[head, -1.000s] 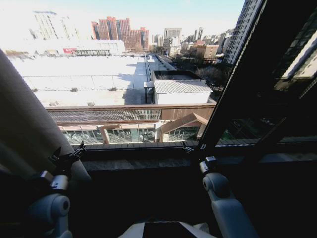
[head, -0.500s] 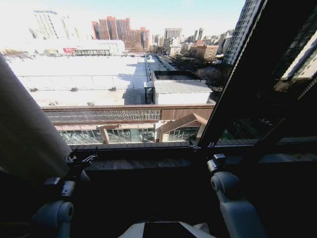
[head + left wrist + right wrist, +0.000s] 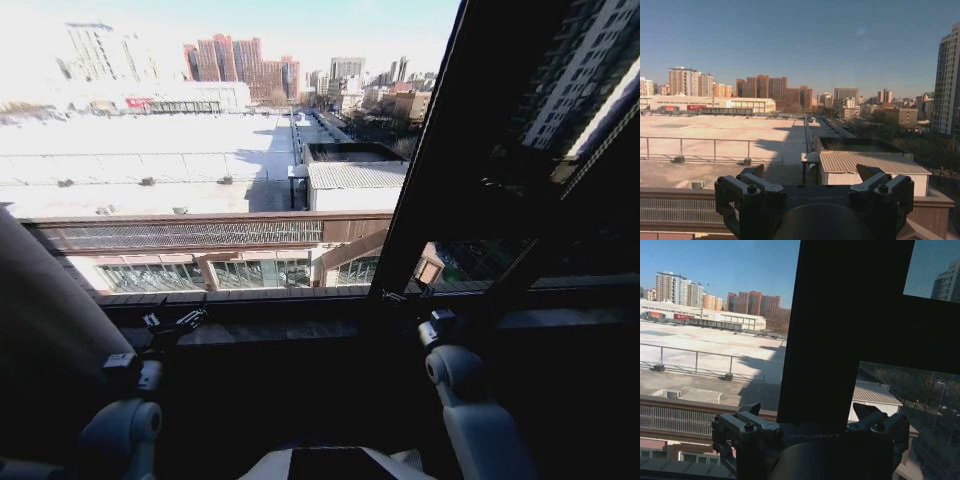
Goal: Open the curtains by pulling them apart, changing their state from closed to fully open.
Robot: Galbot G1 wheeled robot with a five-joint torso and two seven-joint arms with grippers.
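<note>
Since the curtain (image 3: 45,330) is bunched far over at the window's left edge, the glass is bare and the city shows. The left gripper (image 3: 172,323) hangs by the sill, just beside the cloth, fingers apart, holding nothing. The right gripper (image 3: 405,296) waits near the dark frame bar (image 3: 420,170), fingers apart too.

The curtains (image 3: 45,330), drawn aside, hang as a shadowed, bunched mass of fabric at the far left of the window frame (image 3: 420,190); the glass beside them stands uncovered.
</note>
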